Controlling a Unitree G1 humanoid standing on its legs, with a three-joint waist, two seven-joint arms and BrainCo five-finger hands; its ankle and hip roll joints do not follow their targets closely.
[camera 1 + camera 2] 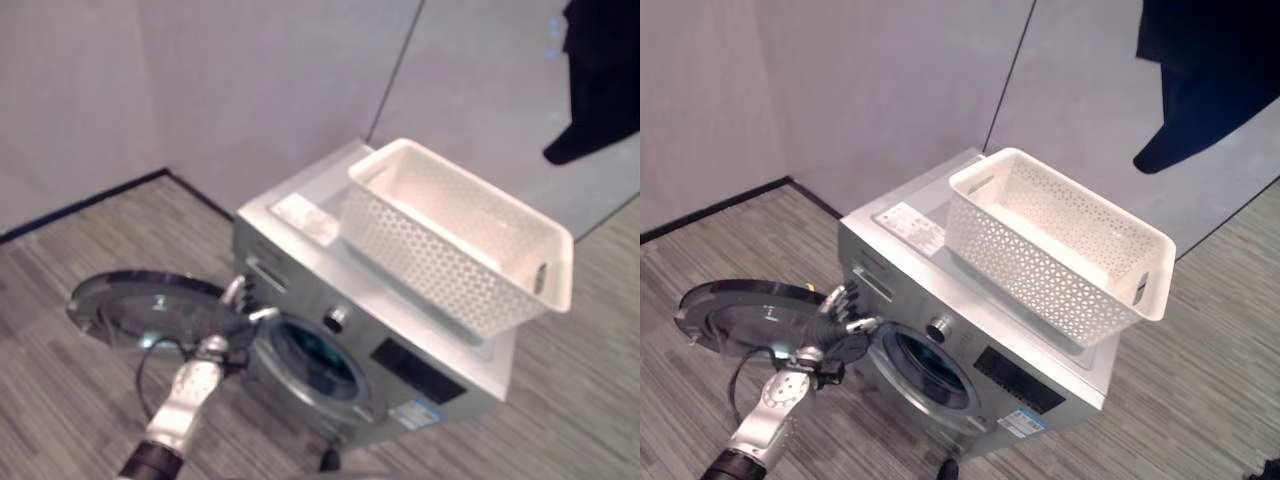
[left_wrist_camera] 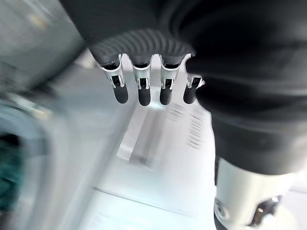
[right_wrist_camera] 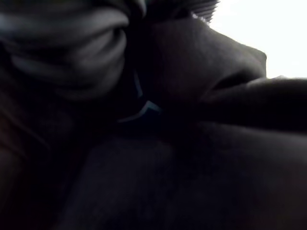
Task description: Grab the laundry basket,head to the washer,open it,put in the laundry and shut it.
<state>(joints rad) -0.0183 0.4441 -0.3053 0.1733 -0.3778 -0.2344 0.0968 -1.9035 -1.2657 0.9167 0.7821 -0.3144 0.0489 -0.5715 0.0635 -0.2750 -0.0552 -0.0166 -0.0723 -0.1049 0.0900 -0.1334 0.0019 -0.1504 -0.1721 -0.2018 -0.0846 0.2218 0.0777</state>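
- The white perforated laundry basket (image 1: 1055, 250) sits on top of the silver washer (image 1: 970, 330), set at an angle and overhanging the lid's right edge; its inside looks empty, with bare floor and walls on view.
- The washer's round door (image 1: 745, 312) is swung fully open to the robot's left and stands upright.
- The drum opening (image 1: 925, 365) is uncovered; the inside looks dark with a teal tint, and what lies in it cannot be told.
- A knob (image 1: 937, 329) sits on the front panel above the opening, beside a dark display strip (image 1: 1025, 380).
- A dark garment (image 1: 1200, 70) hangs in the upper right of the head views, well above the basket and nearer the camera, touching neither basket nor washer.
- The left hand (image 1: 845, 305) is between the open door and the washer's front, close to the edge of the opening; its fingers (image 2: 144, 88) stand loosely straight in a row, side by side, holding nothing.
- The right wrist view shows dark folds of cloth (image 3: 168, 143) pressed close to the camera; how the right hand's fingers stand cannot be told.
- The washer stands on grey wood-patterned floor (image 1: 1200, 370) in a corner of pale walls (image 1: 880, 90), with a dark skirting (image 1: 715, 210) along the left wall.
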